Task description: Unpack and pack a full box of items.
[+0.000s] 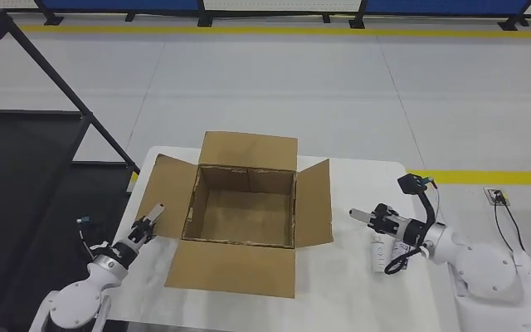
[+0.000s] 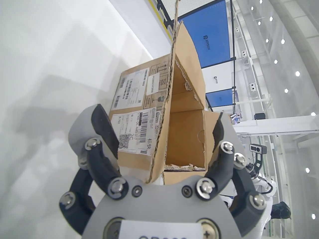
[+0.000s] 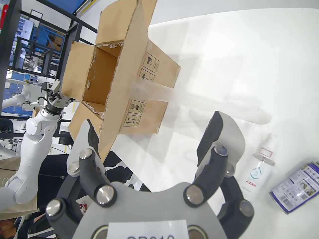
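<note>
Ragged corrugated cardboard box (image 1: 247,151); smooth, perhaps plastic bottle (image 3: 258,172).

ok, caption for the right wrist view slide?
Open right hand facing the open cardboard box; spray bottle and can resting nearby on the white table.

I operate in an industrial robot test hall. Indicators:
1. A pale sealed floor (image 1: 274,91) marked with yellow lane tape (image 1: 249,30).
2. Blue partition panels (image 2: 214,38) mounted on black posts.
3. A high white ceiling carrying rows of round lights (image 2: 282,41).
4. A black steel frame (image 1: 66,91) beside my white table (image 1: 365,274).
</note>
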`<state>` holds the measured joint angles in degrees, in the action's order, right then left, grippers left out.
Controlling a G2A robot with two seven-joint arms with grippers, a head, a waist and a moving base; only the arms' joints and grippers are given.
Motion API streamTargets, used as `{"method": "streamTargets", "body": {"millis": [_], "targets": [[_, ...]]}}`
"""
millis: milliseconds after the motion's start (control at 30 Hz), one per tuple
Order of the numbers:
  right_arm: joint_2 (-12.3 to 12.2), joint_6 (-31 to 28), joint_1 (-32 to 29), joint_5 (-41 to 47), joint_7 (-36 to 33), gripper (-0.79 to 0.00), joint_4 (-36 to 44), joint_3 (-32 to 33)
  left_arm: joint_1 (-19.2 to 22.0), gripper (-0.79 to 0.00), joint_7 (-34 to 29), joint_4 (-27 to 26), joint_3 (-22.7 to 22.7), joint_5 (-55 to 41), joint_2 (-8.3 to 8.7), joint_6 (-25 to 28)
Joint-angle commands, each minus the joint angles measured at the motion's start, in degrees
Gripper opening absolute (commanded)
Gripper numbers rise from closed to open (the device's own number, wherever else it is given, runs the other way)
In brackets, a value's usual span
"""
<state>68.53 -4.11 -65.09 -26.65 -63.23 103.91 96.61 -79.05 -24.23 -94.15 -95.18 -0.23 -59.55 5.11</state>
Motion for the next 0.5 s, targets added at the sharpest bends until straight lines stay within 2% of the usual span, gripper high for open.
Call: {"method": "streamTargets", "body": {"millis": [0, 267, 400, 467], "targets": [[-0.02, 0.29, -0.12, -0.14, 0.07, 0.000, 0.13, 0.09, -0.54, 0.000, -0.57, 0.17, -0.74, -0.18, 0.08, 0.53], [-0.02, 0.29, -0.12, -0.14, 0.07, 0.000, 0.13, 0.09, -4.33, 0.000, 1.10, -1.84, -5.03, -2.61, 0.14, 2.73], [-0.33, -1.18, -0.33, -0.06, 0.32, 0.000, -0.37, -0.20, -4.94, 0.000, 6.22, -3.31, -6.91, -5.22, -0.20, 2.96], [-0.77, -0.30, -1.02, -3.47, 0.14, 0.000, -0.18, 0.65, -5.14, 0.000, 9.17, -4.48, -7.88, -7.57, -0.47, 3.26]]}}
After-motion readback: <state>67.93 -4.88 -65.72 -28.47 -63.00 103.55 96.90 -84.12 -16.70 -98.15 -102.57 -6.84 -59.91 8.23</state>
